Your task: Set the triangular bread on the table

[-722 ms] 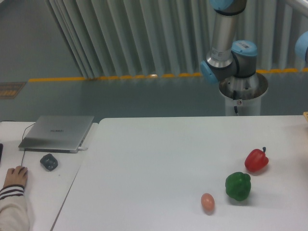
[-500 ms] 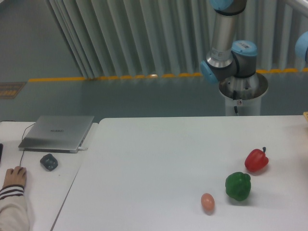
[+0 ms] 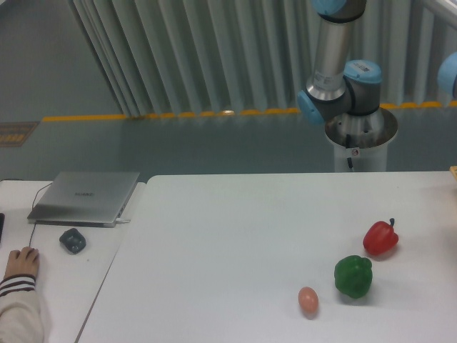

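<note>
The triangular bread is out of view. The white table (image 3: 235, 243) fills the middle and right of the picture. On it lie a red pepper (image 3: 380, 238), a green pepper (image 3: 353, 276) and a small tan egg (image 3: 308, 300), all toward the front right. Only the arm's base and lower joints (image 3: 338, 93) show behind the table's far edge; the arm runs out of the frame at the top. The gripper is not in view.
A narrower white desk (image 3: 50, 286) stands at the left with a grey laptop (image 3: 86, 197) and a dark mouse-like object (image 3: 72, 240). A person's hand and striped sleeve (image 3: 20, 286) rest at the desk's front left. A tan edge (image 3: 453, 170) pokes in at the far right.
The person's hand at the left desk has shifted slightly. The arm base and the items on the table have not moved.
</note>
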